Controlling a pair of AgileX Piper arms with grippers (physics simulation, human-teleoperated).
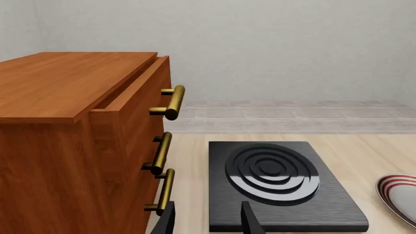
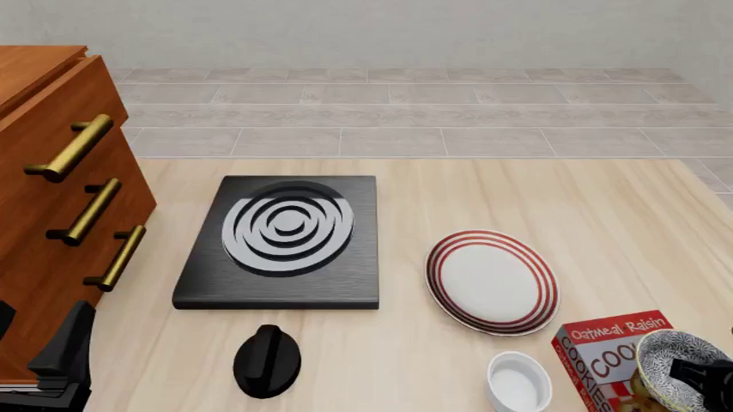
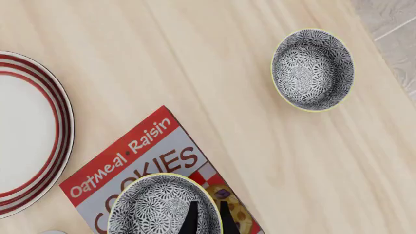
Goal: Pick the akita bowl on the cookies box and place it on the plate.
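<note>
The right tool (image 3: 208,217) hangs low over the bowl (image 3: 156,207), its two dark fingers (image 3: 190,218) set narrow, one inside the bowl and one just outside, with the pale rim between them; whether they press on the rim cannot be told. The bowl sits upright on the box (image 3: 140,151), directly under this tool, and the box lies flat on the surface (image 2: 619,197). The plate (image 2: 493,281) lies ahead of the right tool and toward the left arm's side, near the box but apart from it, bare. A white bowl (image 2: 517,382) stands just beside the box, on the side of the tool nearer the left arm. A second speckled bowl (image 3: 312,69) rests on the surface, well apart from the tool and on the box's far side from the plate.

The left tool (image 1: 206,222) is wide, nothing between its fingers. The stove (image 1: 279,185) lies just ahead of it, and the cabinet (image 1: 71,141) with brass handles stands close alongside. In the front view a black knob (image 2: 267,360) lies near this tool, between it and the white bowl
</note>
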